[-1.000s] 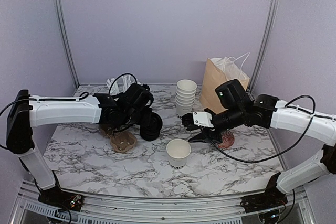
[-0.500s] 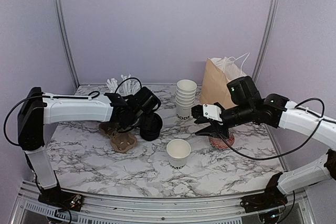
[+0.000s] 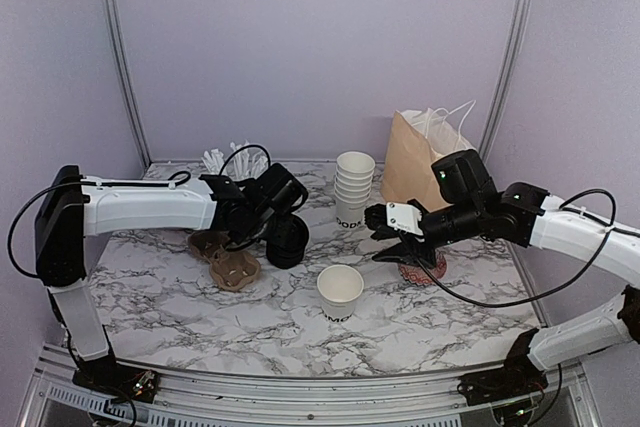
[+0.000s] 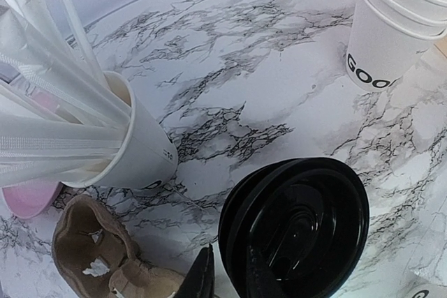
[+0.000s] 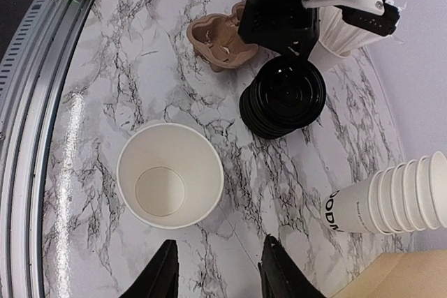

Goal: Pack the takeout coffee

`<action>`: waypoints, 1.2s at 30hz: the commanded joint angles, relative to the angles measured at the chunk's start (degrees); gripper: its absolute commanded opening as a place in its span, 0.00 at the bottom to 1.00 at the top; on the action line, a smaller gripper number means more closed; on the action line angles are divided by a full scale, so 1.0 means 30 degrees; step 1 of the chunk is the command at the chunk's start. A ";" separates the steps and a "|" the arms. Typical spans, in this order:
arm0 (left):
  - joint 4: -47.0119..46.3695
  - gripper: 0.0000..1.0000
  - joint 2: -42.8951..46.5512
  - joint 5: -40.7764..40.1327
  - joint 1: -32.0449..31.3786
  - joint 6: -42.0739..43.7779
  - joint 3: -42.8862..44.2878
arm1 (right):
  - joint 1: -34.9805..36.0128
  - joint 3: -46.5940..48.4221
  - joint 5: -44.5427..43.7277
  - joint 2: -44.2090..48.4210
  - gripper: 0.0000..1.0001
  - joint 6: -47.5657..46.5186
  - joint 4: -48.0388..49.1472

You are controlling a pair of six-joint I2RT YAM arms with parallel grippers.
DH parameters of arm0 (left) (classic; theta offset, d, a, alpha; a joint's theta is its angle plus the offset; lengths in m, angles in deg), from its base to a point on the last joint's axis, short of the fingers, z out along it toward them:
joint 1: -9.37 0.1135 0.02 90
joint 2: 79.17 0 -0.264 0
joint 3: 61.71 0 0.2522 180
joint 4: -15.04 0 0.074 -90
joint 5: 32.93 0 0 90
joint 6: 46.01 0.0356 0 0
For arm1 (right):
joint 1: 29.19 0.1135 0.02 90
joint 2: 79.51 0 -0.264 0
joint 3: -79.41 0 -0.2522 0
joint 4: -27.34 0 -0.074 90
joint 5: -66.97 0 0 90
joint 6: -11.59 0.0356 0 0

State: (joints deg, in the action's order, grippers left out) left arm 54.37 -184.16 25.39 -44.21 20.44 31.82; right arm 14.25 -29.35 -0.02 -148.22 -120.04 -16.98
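We saw the left gripper [image 4: 229,277] reaching for the light, flimsy lid [image 4: 300,221], right gripper [image 5: 220,243] hanging open, empty.

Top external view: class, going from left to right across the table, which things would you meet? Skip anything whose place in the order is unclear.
cardboard cup carrier → stack of black lids → open white cup → brown paper bag
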 commanded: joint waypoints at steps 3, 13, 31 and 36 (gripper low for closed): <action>0.0608 0.13 0.0909 -0.0528 -0.0069 0.0196 0.0244 | -0.0156 0.0168 -0.0051 0.0041 0.39 0.0366 0.0433; 0.0804 0.48 0.0374 0.0015 -0.0025 0.0158 0.0773 | -0.0226 0.0208 -0.0241 0.0108 0.39 0.0414 0.0418; 0.1743 0.34 -0.1667 -0.0101 0.0438 0.0094 0.2234 | -0.0308 -0.0019 -0.0344 0.0461 0.39 0.0421 0.0455; 0.1803 0.27 -0.1835 -0.0100 0.0520 0.0195 0.2377 | -0.0357 -0.0056 -0.0370 0.0461 0.39 0.0428 0.0520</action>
State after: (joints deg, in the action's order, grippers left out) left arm 57.69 -188.38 25.50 -43.12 20.88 37.04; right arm 13.68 -29.37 -0.65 -148.05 -119.91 -16.85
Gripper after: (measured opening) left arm 0.285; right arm 0.388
